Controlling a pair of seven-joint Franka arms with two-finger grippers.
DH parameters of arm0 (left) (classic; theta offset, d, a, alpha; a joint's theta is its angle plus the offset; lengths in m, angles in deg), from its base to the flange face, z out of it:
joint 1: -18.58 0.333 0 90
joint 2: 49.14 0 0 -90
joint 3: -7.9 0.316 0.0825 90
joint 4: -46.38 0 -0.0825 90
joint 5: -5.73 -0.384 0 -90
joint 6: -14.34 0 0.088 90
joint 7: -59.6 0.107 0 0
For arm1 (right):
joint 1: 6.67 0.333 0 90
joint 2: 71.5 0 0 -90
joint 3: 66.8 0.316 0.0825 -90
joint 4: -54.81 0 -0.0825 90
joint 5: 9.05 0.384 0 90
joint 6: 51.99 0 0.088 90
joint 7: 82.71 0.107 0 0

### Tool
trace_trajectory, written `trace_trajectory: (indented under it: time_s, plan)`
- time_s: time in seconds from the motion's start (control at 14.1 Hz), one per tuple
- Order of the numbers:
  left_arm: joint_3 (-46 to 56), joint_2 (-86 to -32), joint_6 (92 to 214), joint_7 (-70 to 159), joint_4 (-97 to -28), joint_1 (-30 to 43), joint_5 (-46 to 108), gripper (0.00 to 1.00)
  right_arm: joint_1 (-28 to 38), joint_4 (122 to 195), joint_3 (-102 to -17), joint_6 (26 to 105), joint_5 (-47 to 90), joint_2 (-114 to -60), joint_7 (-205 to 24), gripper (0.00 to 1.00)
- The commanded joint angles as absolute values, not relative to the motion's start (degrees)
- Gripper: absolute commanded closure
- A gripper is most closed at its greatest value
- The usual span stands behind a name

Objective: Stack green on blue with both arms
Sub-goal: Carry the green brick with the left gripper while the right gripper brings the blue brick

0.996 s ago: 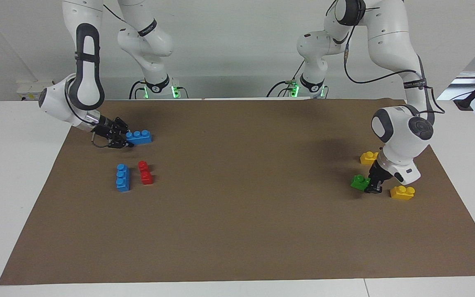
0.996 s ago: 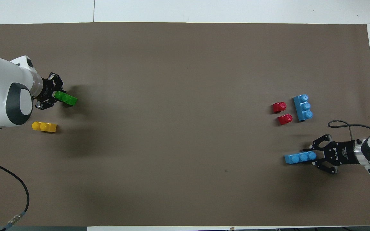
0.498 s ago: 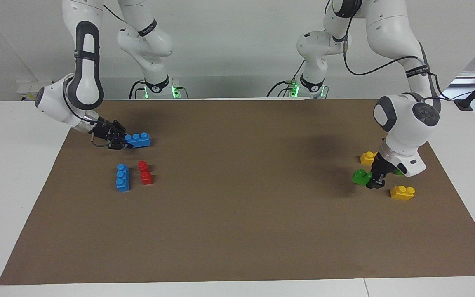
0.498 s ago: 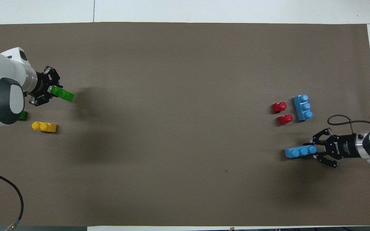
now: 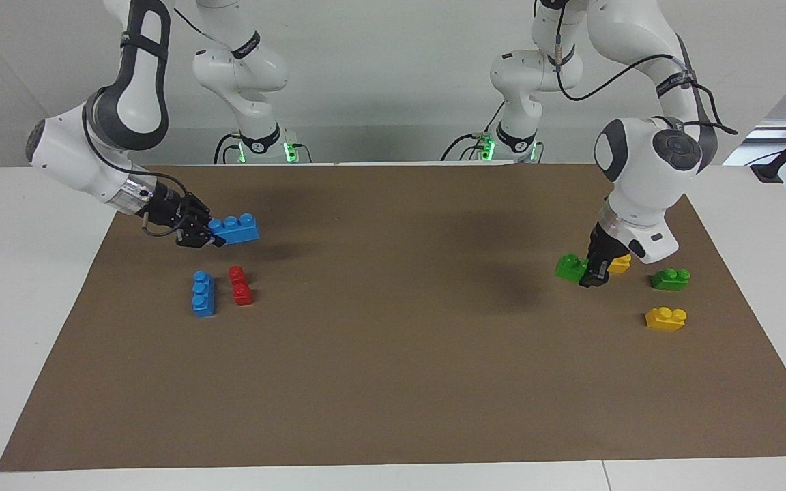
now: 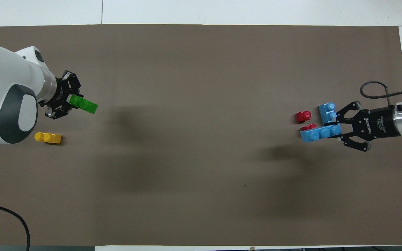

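Observation:
My left gripper (image 5: 589,275) is shut on the bright green two-stud brick (image 5: 570,266) and holds it in the air above the mat at the left arm's end. It also shows in the overhead view (image 6: 72,103) with the green brick (image 6: 84,105) sticking out toward the middle. My right gripper (image 5: 208,234) is shut on one end of a light blue three-stud brick (image 5: 234,228) and holds it above the mat at the right arm's end. In the overhead view this gripper (image 6: 337,129) and blue brick (image 6: 321,133) overlap the red and second blue bricks.
A second blue brick (image 5: 203,293) and a red brick (image 5: 241,285) lie side by side on the brown mat (image 5: 393,354). Near the left gripper lie a darker green brick (image 5: 671,278), a yellow brick (image 5: 666,318) and another yellow brick (image 5: 619,263), partly hidden.
Both grippers have lifted their bricks off the mat. The left has carried the green one a little toward the middle, uncovering the darker green brick. The right has risen with the blue one.

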State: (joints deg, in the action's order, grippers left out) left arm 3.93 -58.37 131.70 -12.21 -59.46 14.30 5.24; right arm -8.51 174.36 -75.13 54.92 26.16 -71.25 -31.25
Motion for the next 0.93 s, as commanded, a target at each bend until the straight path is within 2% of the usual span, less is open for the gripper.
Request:
trace_trajectory:
  time_s: [0.0, 0.36, 0.71, 0.85]
  plan:
    - [4.56, -55.56, 127.38, -18.34, -58.83, 10.86, 4.67, 1.00, -3.52, 172.41, -75.15, 55.05, 28.56, -71.94, -25.34, 1.00]
    - [4.03, -52.66, 124.91, -21.52, -58.91, 7.16, 5.20, 1.00, 10.45, 175.91, -75.07, 64.18, 28.56, -71.25, -14.78, 1.00]
    - [3.94, -51.25, 126.39, -36.86, -59.44, 2.78, 7.66, 1.00, 23.45, 183.20, -74.89, 80.59, 34.09, -71.85, -6.88, 1.00]
    - [3.94, -51.34, 128.32, -45.74, -59.62, 0.23, 7.66, 1.00, 26.63, 184.88, -74.80, 85.80, 36.81, -73.17, -5.81, 1.00]
